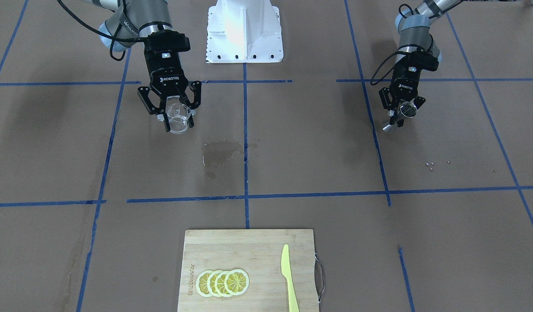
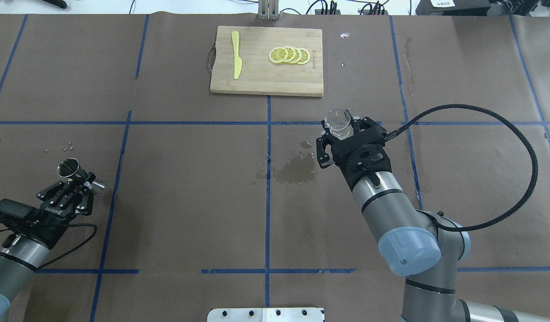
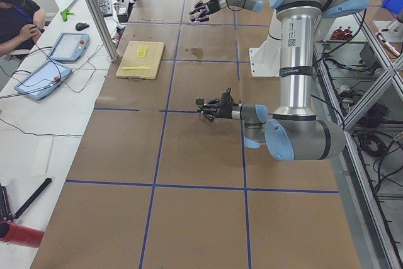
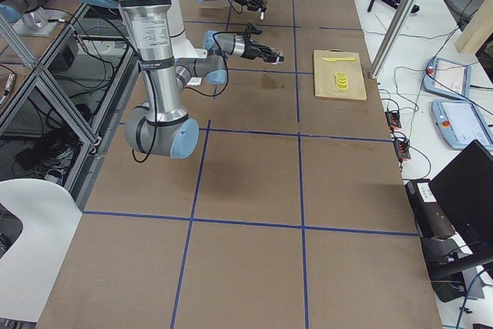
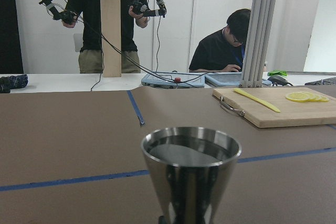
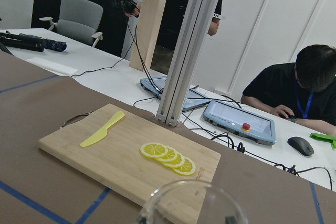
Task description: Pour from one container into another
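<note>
Over the brown papered surface (image 2: 189, 201) the left pincer (image 2: 80, 179) pinches the steel jigger (image 2: 69, 167), and the right pincer (image 2: 344, 132) clasps the clear cup (image 2: 338, 121). They are held well apart, so meeting and pouring look not yet done.

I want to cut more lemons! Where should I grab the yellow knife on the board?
Take the yellow knife by its straight handle, the end pointing away from the robot; the wider blade end points toward it. It lies flat on the cutting board, so come down from above with the jaws across the handle's narrow width. The lemon slices lie apart from it.
</note>
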